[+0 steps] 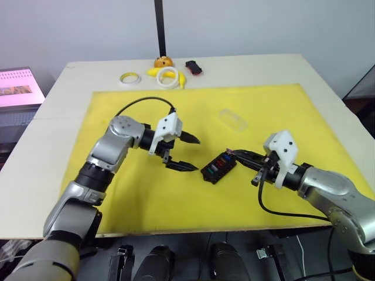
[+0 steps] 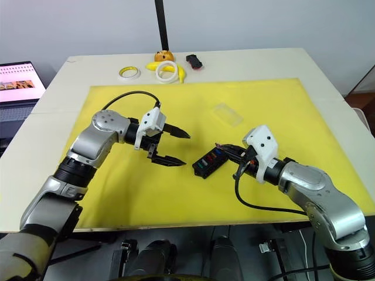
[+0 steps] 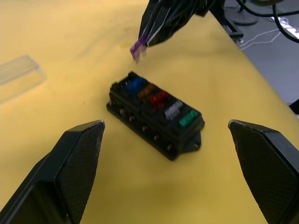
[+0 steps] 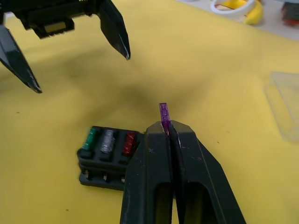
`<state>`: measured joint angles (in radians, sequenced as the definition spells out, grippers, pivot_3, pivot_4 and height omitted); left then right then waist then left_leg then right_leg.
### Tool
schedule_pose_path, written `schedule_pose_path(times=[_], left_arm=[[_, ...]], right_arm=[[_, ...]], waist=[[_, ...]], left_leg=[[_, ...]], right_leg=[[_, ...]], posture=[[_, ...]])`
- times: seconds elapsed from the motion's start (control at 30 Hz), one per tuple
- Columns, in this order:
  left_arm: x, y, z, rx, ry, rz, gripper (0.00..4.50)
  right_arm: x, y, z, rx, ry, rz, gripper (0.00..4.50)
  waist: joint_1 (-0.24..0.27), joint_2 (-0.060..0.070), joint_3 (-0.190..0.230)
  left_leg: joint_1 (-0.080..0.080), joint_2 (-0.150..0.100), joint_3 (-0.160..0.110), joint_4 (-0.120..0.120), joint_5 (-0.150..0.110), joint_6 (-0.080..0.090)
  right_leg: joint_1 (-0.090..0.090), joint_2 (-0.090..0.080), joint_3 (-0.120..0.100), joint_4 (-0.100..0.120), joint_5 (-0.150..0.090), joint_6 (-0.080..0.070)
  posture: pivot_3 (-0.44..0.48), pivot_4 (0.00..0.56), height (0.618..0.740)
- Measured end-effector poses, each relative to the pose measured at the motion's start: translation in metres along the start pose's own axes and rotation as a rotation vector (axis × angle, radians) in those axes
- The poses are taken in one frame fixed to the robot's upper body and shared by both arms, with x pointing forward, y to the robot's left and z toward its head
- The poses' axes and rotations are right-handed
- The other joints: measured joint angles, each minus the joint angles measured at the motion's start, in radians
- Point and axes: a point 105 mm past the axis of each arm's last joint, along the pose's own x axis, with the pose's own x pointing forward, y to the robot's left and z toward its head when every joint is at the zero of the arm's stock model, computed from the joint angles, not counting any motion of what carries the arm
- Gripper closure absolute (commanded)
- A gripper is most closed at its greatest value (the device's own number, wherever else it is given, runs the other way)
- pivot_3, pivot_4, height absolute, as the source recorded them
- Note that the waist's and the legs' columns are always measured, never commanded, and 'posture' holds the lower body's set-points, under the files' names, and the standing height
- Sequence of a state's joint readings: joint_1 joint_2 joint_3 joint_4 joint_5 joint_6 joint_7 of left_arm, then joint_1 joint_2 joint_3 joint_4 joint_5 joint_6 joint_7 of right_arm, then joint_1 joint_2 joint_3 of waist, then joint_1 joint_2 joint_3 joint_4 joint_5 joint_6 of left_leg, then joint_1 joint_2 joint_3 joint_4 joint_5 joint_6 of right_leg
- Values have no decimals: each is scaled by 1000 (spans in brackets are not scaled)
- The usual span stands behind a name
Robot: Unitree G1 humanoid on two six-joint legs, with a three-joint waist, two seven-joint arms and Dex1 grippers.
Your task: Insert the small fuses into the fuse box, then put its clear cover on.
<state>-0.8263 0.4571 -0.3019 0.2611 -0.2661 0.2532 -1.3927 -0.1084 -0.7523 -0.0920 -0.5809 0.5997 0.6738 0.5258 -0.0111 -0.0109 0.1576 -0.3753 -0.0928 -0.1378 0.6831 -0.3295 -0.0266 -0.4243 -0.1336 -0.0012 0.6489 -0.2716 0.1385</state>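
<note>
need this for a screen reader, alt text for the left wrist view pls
A black fuse box holding blue, orange, red, grey and green fuses lies on a yellow mat. The right gripper holds a purple fuse above it, away from the open left gripper's fingers.

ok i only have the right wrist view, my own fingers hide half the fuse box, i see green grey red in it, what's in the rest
Observer: The left wrist view shows two more seated in the fuse box past the red: an orange fuse, then a blue fuse.
Operator: so is the purple one in yet
Observer: No. The purple fuse in the right gripper hangs in the air near the blue end, not touching the box.
Operator: left arm in my way
Observer: From the head, the left gripper is open at the box's opposite side, apart from it.
</note>
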Motion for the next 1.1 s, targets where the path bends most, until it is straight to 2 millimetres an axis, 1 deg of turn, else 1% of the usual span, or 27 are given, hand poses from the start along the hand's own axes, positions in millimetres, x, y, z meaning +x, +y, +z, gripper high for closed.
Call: schedule_pose_path(times=[0.33,0.6,0.9,1.1], left_arm=[[6,2,-5,3,6,2,26],[7,2,-5,15,6,2,26],[7,3,-6,11,7,5,26],[7,3,-6,11,7,7,26]], right_arm=[[8,-3,-13,13,32,-44,4500],[10,-7,-15,10,30,-77,4500],[13,-5,-16,26,25,-85,4500],[13,-8,-20,25,40,-99,4500]], waist=[[0,0,0],[0,0,0],[-1,0,0],[-1,0,0]], left_leg=[[0,0,0,0,0,0],[0,0,0,0,0,0],[0,0,0,0,0,0],[0,0,0,0,0,0]], right_leg=[[0,0,0,0,0,0],[0,0,0,0,0,0],[0,0,0,0,0,0],[0,0,0,0,0,0]], posture=[[0,150,740],[0,150,740],[0,150,740],[0,150,740]])
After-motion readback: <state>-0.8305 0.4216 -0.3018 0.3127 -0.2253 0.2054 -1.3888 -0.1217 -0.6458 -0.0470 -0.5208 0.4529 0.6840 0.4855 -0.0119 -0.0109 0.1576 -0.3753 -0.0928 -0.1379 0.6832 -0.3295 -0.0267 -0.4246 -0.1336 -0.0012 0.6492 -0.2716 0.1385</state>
